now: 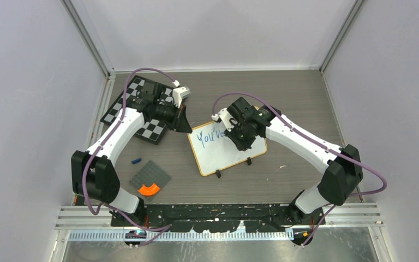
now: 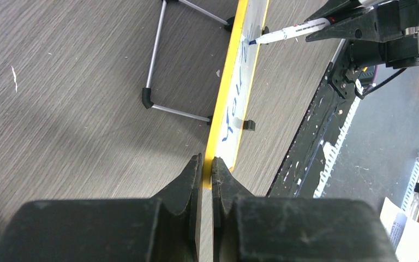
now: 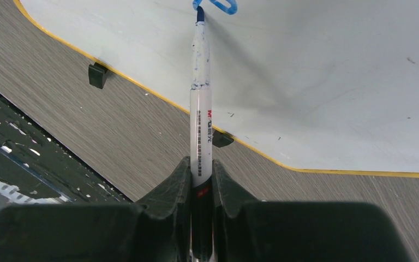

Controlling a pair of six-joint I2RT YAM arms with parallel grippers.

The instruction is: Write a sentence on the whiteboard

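The whiteboard (image 1: 233, 156) lies in the middle of the table with its two black clip feet (image 1: 218, 174) on the near edge, and blue letters (image 1: 209, 136) run along its far side. My left gripper (image 1: 189, 130) is shut on the board's far-left frame edge. In the left wrist view the yellow frame (image 2: 225, 109) sits pinched between the fingers of that gripper (image 2: 207, 161). My right gripper (image 3: 201, 165) is shut on a white marker (image 3: 201, 109). The marker's blue tip touches the board (image 3: 327, 82) at the end of the letters.
A black-and-white chessboard (image 1: 154, 130) lies at the back left, partly under the left arm. A small blue cap (image 1: 136, 161) and a grey baseplate (image 1: 150, 176) with an orange piece (image 1: 149, 189) sit near the left front. A thin metal stand (image 2: 156, 60) shows behind the board.
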